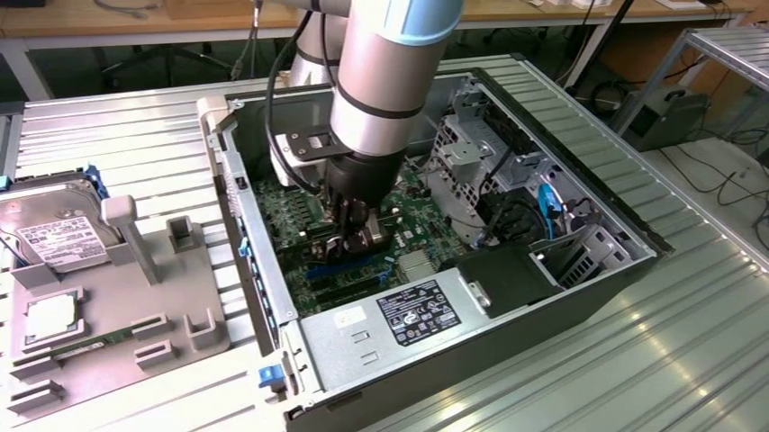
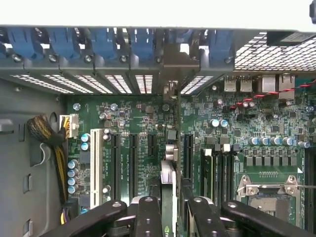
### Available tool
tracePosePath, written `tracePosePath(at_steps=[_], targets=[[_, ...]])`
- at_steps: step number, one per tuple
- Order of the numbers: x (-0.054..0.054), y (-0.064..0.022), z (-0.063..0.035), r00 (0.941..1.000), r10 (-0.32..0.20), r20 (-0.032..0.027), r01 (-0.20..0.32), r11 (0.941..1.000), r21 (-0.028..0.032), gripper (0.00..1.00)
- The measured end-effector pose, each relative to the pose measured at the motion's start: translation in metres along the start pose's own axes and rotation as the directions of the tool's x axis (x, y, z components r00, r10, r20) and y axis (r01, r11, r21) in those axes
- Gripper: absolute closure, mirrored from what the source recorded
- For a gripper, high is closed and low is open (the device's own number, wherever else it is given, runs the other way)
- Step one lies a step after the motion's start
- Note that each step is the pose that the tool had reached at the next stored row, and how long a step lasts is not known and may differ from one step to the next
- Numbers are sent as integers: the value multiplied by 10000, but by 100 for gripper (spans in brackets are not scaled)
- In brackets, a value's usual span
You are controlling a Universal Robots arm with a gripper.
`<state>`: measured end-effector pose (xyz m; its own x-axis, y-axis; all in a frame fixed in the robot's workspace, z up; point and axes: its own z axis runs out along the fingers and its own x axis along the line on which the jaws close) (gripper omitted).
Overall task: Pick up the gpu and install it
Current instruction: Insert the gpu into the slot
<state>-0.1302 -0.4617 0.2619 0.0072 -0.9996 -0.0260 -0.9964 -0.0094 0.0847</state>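
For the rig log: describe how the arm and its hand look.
The arm is a thick silver-grey tube with a light blue cap at the joint, a thin black band around it and a black cable running alongside. A black wrist section leads to the hand, whose fingers are black, rounded, jointed links.

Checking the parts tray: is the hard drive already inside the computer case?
No. The hard drive lies outside the computer case, on the grey tray.
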Motion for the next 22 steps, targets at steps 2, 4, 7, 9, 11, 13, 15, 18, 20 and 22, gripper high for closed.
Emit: tracePosePath(at_steps=[2, 4, 7, 9, 11, 13, 15, 18, 20, 22], targets=[[2, -20, 13, 10000, 0, 0, 0, 10000, -3, 74], [3, -22, 48, 10000, 3, -1, -3, 10000, -11, 74], [4, -26, 85, 10000, 4, -1, -4, 10000, -13, 74], [4, -25, 81, 10000, 5, -3, -5, 10000, -14, 66], [3, -22, 52, 10000, 5, 1, -5, 10000, -12, 66], [1, -15, -37, 10000, 6, -1, -6, 10000, -13, 66], [-2, -6, -138, 10000, 3, 0, -3, 10000, -12, 66], [-9, 7, -262, 10000, -6, -4, 6, 10000, 4, 66], [-21, 17, -291, 10000, -12, -3, 12, 10000, 52, 74], [-57, 29, -289, 10000, -13, -13, 13, 9999, 117, 87]])
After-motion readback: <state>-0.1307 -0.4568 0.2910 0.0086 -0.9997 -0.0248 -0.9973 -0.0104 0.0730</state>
